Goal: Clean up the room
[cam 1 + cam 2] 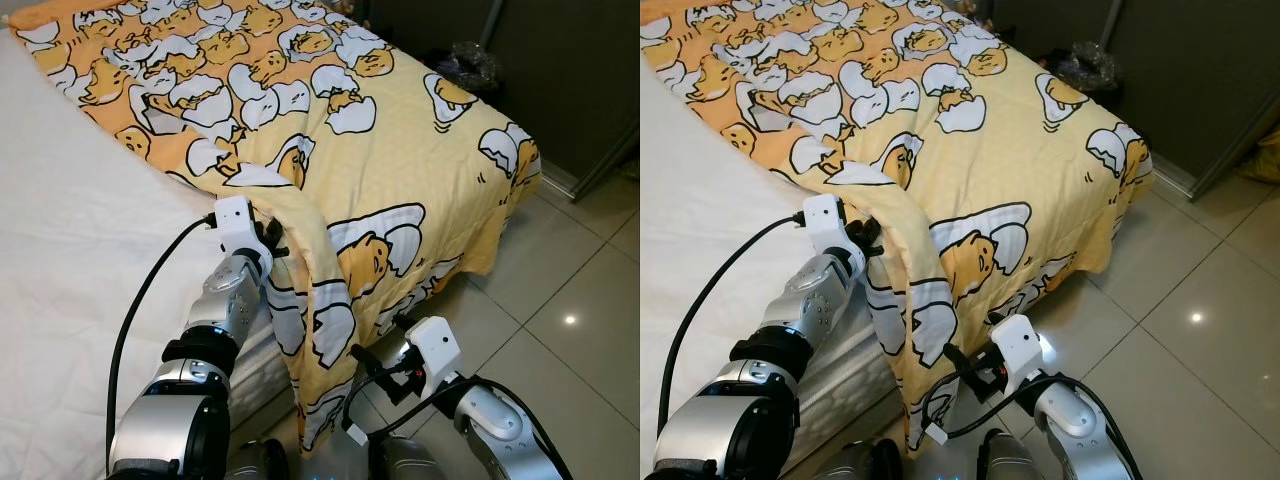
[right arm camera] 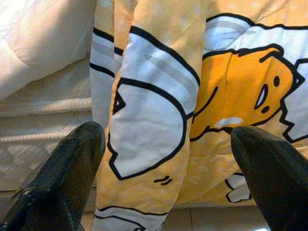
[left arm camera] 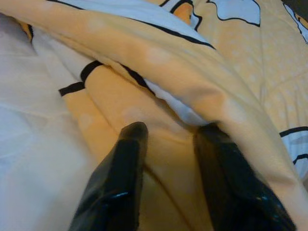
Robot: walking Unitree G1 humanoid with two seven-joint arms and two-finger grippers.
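A yellow blanket (image 1: 330, 130) printed with egg characters lies over the foot end of the bed (image 1: 70, 260), one fold draped down over the bed's near corner toward the tiled floor (image 1: 570, 330). The left tool (image 3: 168, 144) is at the bed's edge on top of that corner, its two black fingers (image 3: 122, 168) apart at the fold of blanket. The right tool (image 2: 166, 144) is low beside the mattress, its fingers spread wide apart on either side of the hanging blanket, not gripping it.

Hanging blanket (image 1: 330, 300) blocks bedside — tiled floor (image 1: 560, 320) right lies open.
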